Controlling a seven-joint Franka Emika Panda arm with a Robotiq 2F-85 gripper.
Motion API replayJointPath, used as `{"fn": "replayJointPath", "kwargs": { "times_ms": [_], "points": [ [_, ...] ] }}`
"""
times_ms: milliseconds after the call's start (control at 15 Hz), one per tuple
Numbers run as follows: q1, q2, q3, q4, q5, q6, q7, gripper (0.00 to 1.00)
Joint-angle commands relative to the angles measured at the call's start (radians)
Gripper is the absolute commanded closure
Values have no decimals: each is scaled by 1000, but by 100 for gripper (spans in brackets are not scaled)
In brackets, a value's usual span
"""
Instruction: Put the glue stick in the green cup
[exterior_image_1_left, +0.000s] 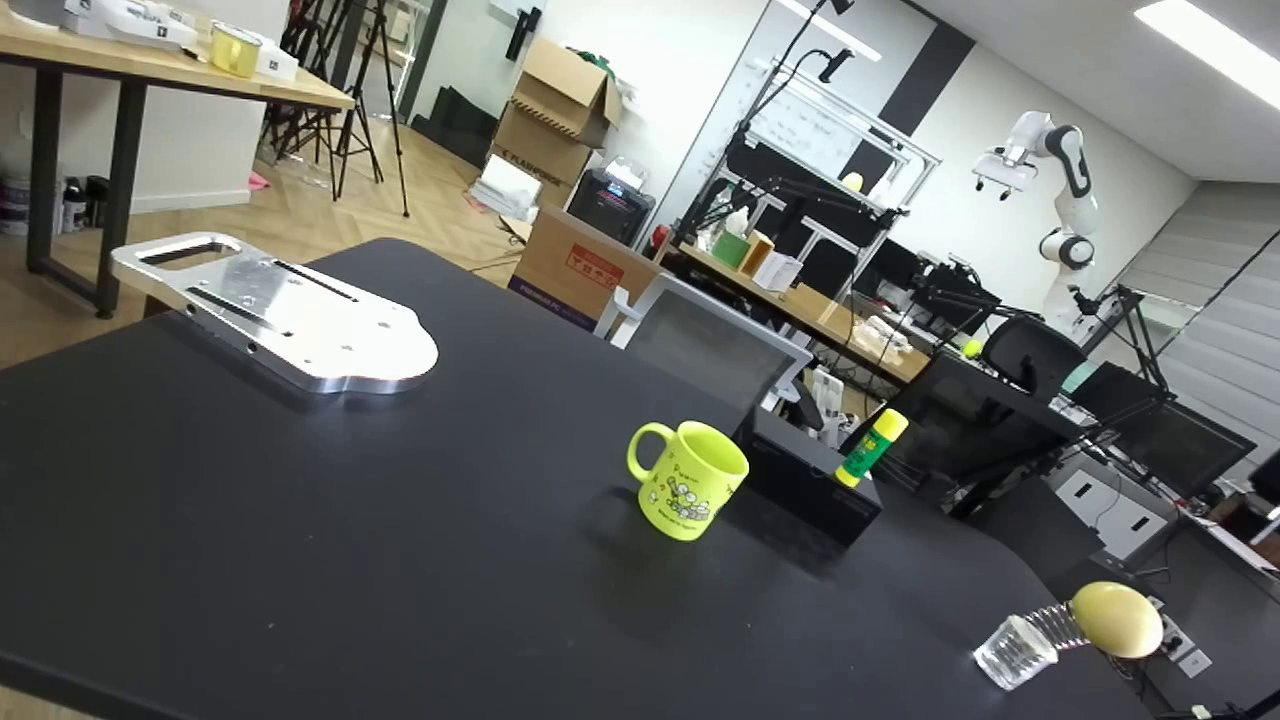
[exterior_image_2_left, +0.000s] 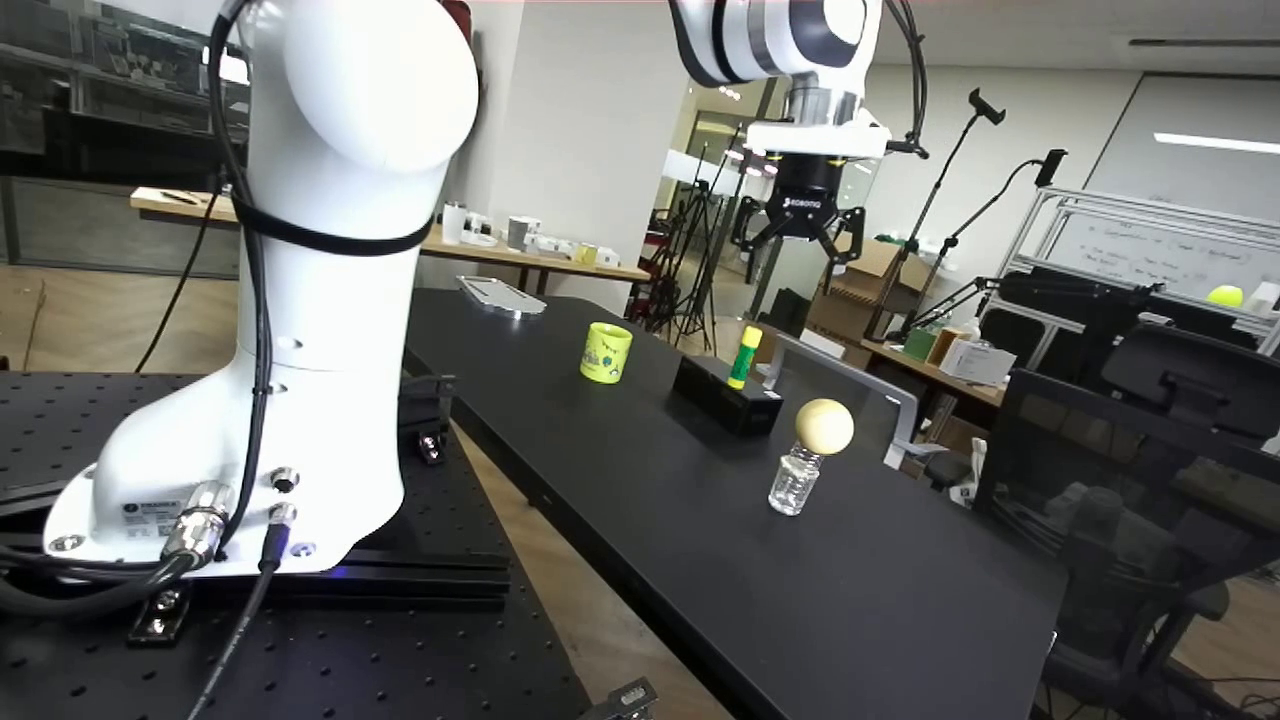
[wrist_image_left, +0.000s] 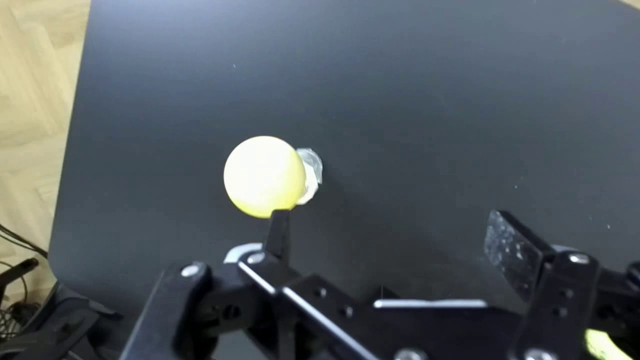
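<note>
The glue stick (exterior_image_1_left: 872, 447), green with yellow ends, stands upright on a black box; it also shows in an exterior view (exterior_image_2_left: 744, 360). The green cup (exterior_image_1_left: 690, 490), a yellow-green mug with a handle and dark print, stands upright on the black table beside the box; it also shows in an exterior view (exterior_image_2_left: 605, 354). My gripper (exterior_image_2_left: 792, 265) is open and empty, high above the table. In the wrist view its fingers (wrist_image_left: 387, 215) are wide apart with only table between them. A yellow-green patch (wrist_image_left: 602, 345) shows behind the right finger, perhaps the cup. The glue stick is hidden there.
The black box (exterior_image_1_left: 800, 480) lies near the table's far edge by a chair. A pale yellow ball on a spring and clear jar (exterior_image_2_left: 824, 428) stands nearby; the ball (wrist_image_left: 264, 176) shows beyond the left finger. A silver metal plate (exterior_image_1_left: 290, 310) lies at the table's other end.
</note>
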Motion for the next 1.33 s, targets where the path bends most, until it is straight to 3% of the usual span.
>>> {"fn": "replayJointPath", "kwargs": {
  "times_ms": [0, 67, 133, 400, 1267],
  "points": [
    [18, 124, 40, 130, 80, 13, 52, 0],
    [18, 148, 50, 153, 89, 8, 52, 0],
    [7, 91, 48, 84, 69, 18, 20, 0],
    [7, 146, 61, 133, 80, 19, 29, 0],
    [7, 147, 60, 134, 84, 19, 29, 0]
  ]
}}
